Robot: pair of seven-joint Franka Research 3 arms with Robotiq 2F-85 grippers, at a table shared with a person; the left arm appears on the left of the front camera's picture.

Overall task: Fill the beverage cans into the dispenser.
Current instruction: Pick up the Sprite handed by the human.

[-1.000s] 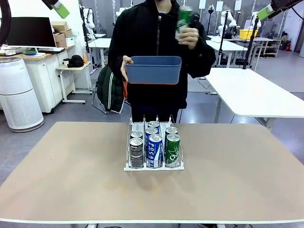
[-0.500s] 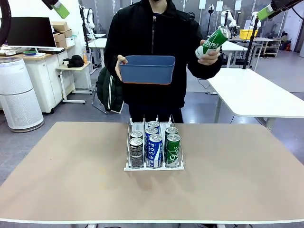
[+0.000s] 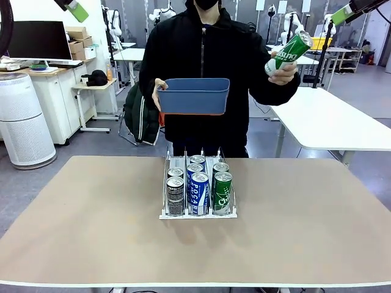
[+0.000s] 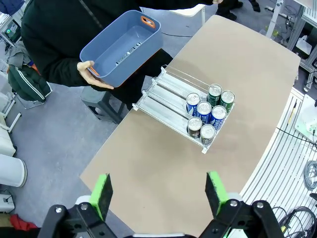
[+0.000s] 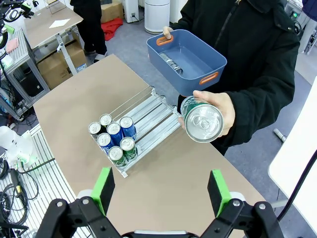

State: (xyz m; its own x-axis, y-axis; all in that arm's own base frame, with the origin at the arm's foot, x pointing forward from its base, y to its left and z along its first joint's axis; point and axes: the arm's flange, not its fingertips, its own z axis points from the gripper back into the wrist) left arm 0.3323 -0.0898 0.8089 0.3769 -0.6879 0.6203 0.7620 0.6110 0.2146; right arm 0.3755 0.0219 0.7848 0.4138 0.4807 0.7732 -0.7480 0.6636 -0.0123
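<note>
Green beverage can (image 3: 289, 52) held up in person's hand (image 3: 282, 72) | seven cans (image 3: 200, 194) stood in dispenser (image 3: 183, 216) | left gripper (image 4: 158, 192), right gripper (image 5: 161, 191): jaws spread wide, nothing gripped

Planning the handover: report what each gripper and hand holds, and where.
The left gripper and right gripper are open, holding nothing. One hand holds a green can around its body; the other hand grips the bin by one end.

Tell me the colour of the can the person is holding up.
Green can with white script, silver top; best in the front view.
</note>
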